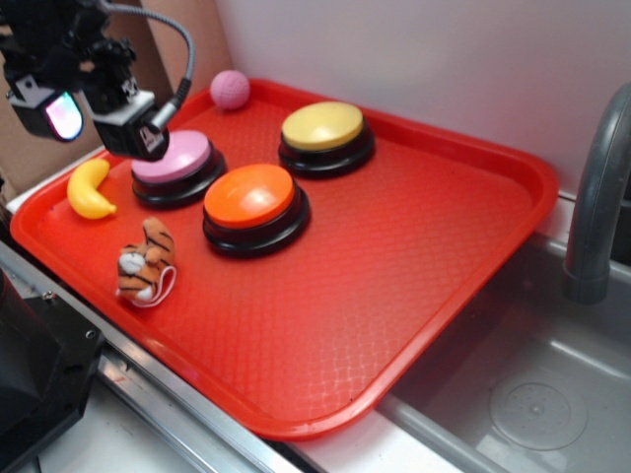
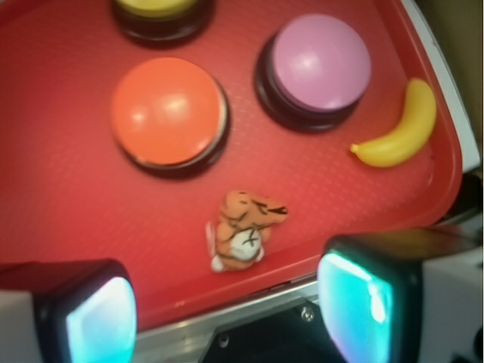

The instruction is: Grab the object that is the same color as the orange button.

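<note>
A small plush tiger (image 1: 144, 263) (image 2: 243, 228), orange with black stripes and a white face, lies on the red tray (image 1: 394, 256) near its left front edge. The orange button (image 1: 254, 205) (image 2: 168, 112) on a black base stands just right of it. My gripper (image 1: 89, 108) (image 2: 227, 314) hangs high above the tray's left side, to one side of the banana and the pink button, well clear of the tiger. Its fingers (image 2: 98, 318) are spread wide with nothing between them.
A pink-topped button (image 1: 175, 164) (image 2: 321, 64), a yellow-topped button (image 1: 324, 135) (image 2: 160, 11), a yellow toy banana (image 1: 89, 188) (image 2: 401, 128) and a pink ball (image 1: 230, 89) share the tray. A sink basin (image 1: 537, 394) with a grey faucet (image 1: 596, 197) lies to the right.
</note>
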You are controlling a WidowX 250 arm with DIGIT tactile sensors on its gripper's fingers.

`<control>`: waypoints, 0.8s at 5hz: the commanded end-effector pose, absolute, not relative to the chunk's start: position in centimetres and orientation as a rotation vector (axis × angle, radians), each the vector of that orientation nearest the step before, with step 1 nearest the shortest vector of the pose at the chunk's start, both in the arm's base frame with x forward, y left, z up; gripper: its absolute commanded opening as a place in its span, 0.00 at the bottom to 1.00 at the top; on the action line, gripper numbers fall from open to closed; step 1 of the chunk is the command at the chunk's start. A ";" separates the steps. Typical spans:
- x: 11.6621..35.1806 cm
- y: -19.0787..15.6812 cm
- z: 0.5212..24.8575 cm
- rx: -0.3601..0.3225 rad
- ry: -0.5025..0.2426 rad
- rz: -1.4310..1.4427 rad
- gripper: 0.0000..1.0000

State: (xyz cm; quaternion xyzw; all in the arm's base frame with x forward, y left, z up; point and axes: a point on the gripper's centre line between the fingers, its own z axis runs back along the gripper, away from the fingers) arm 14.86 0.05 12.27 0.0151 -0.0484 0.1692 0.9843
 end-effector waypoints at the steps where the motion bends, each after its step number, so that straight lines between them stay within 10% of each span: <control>1: 15.2 0.7 8.8 0.057 -0.092 0.439 1.00; 4: 14.9 1.9 4.2 -0.022 -0.156 0.517 1.00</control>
